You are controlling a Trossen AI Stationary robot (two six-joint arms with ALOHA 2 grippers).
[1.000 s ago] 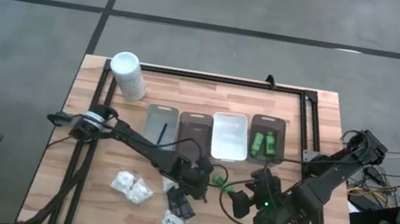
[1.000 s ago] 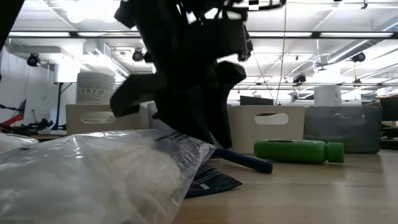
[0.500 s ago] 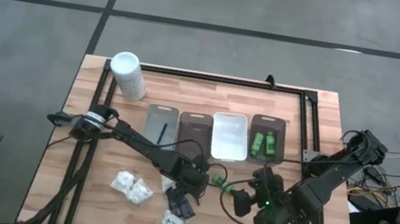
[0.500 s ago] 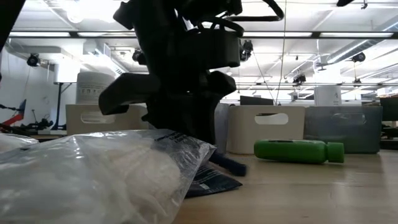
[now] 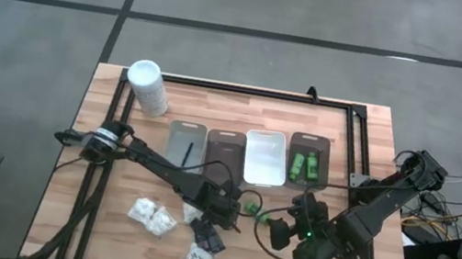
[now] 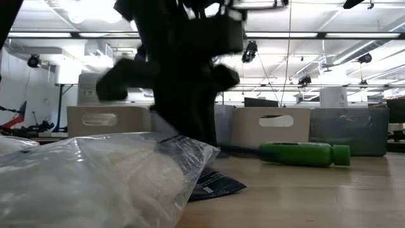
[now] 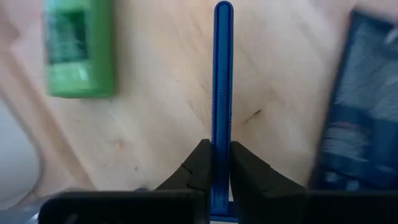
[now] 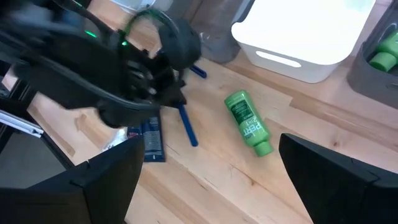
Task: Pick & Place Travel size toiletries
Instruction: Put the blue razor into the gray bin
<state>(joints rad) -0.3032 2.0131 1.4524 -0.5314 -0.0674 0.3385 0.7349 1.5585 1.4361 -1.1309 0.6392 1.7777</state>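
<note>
Presently, a thin dark blue plastic razor stick [image 7: 222,93] is pinched between the closed fingers of the left gripper [image 7: 215,163], low over the wooden table [image 5: 361,131] beside a loose bright green bottle [image 8: 247,122]. The right gripper [image 8: 205,180] is held wide open nearby, empty. Risk noted: the grip sits near one end, so the stick could pivot or slip during transfer toward the grey tray [image 5: 177,128].
</note>
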